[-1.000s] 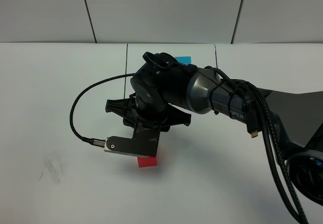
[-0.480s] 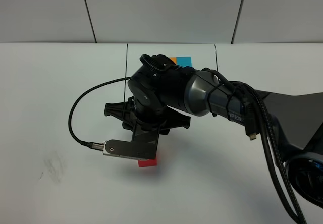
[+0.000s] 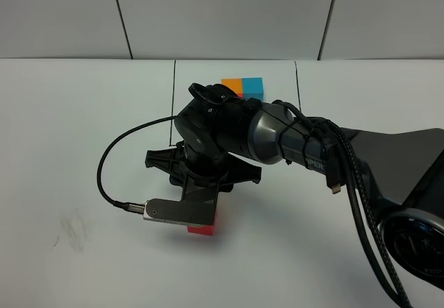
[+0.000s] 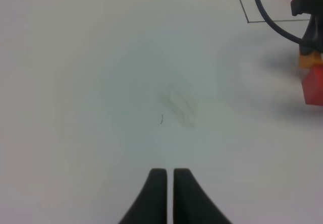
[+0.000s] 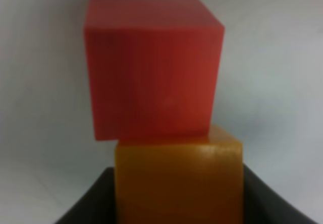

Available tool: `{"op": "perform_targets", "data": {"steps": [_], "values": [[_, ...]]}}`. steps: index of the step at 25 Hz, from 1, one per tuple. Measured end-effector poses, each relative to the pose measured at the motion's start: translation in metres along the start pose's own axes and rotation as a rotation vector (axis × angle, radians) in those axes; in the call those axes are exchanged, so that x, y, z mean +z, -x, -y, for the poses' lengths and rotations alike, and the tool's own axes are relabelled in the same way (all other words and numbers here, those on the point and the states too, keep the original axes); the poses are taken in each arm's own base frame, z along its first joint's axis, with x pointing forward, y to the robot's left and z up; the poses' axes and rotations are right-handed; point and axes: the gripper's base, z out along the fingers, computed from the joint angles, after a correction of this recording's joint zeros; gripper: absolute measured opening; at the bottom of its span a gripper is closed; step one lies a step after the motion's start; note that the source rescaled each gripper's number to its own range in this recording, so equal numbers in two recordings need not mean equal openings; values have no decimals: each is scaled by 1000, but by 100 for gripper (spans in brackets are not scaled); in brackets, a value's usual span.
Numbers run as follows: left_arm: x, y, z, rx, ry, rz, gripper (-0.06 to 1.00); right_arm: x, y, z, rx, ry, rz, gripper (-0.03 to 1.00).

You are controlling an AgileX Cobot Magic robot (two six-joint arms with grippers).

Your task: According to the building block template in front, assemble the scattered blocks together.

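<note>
**Right tool** [image 5: 176, 186]: Closed on the orange cube [image 5: 177, 168]. In the right wrist view a dark finger stands at each side of the cube, and the cube fills the gap between them. From above, the arm and its wrist camera mount [image 3: 177, 211] cover the tool.

**Left tool** [image 4: 165, 181]: Fingertips together with only a hairline gap, holding nothing. It hangs over bare worktop [image 3: 69, 127], well apart from the cubes.

**Scattered blocks:**
- The red cube [image 3: 203, 226] sits on the worktop left of centre, on the near side of the right arm. It is partly covered by the camera mount.
- The orange cube is pressed against one side face of the red cube. The two touch but their edges do not line up, as the orange cube is shifted a little sideways.
- The left wrist view confirms that the two cubes adjoin.
- Whether the orange cube rests on the worktop or is held just above it cannot be told.

**Building block template** [image 3: 242, 86]: At the far side of the worktop, between thin black drawn lines. An orange and a blue cube show side by side. Part of a red cube shows on the near side of the orange one. Anything else is hidden behind the arm. The template is well apart from the scattered red cube.

**Other:** A black cable [image 3: 104, 169] loops from the camera mount back to the arm.
</note>
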Motion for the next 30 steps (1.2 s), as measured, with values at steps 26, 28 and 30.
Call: {"op": "perform_targets", "data": {"steps": [26, 28, 30], "values": [[0, 0, 0, -1, 0, 0, 0, 15, 4, -4, -12, 49, 21, 52], [0, 0, 0, -1, 0, 0, 0, 15, 3, -4, -12, 42, 17, 52], [0, 0, 0, -1, 0, 0, 0, 16, 3, -3, -12, 35, 13, 52]]}}
